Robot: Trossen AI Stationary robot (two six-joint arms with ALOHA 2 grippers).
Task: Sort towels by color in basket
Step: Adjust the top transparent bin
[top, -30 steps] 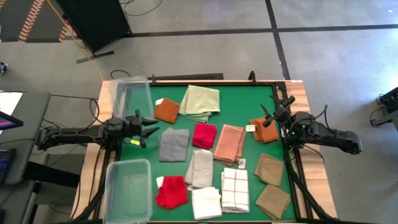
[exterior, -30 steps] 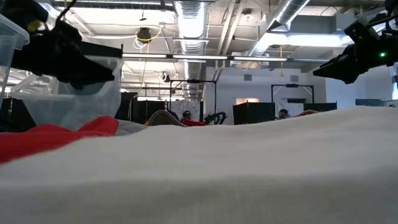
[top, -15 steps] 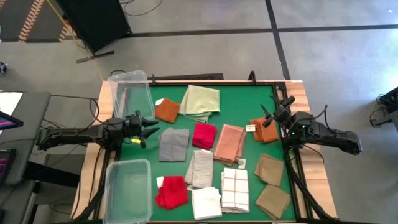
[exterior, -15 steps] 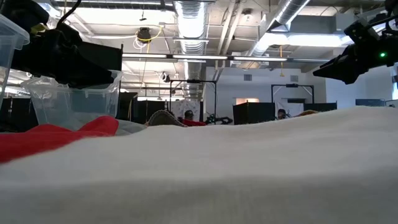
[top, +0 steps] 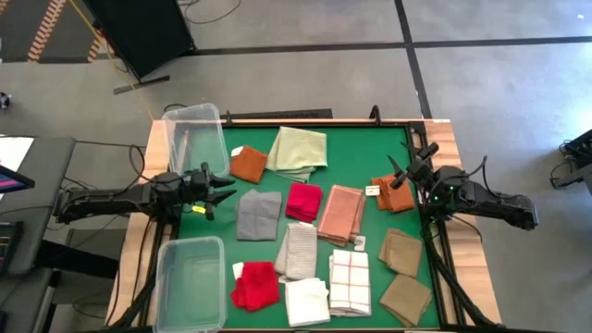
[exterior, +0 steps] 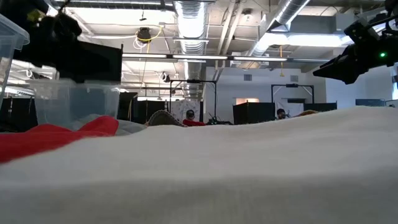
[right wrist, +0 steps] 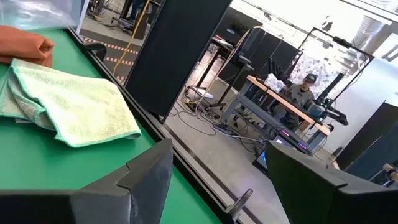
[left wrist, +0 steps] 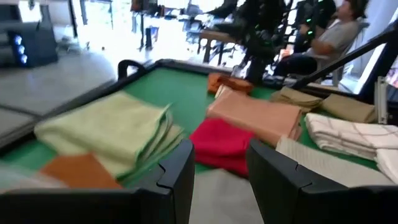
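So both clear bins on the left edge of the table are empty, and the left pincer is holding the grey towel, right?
Not quite. The left pincer holds nothing: in the left wrist view its fingers stand apart with only air between them, and the high view shows it beside the grey towel, which lies flat on the mat. The rest is right: both clear bins on the left edge are empty.

Overhead, straight down on the green table (top: pixel 365 153). Low, level across a white towel (exterior: pixel 249 174), very close. Wrist views across the table; both share the pale green towel (left wrist: pixel 112 130) (right wrist: pixel 68 106).
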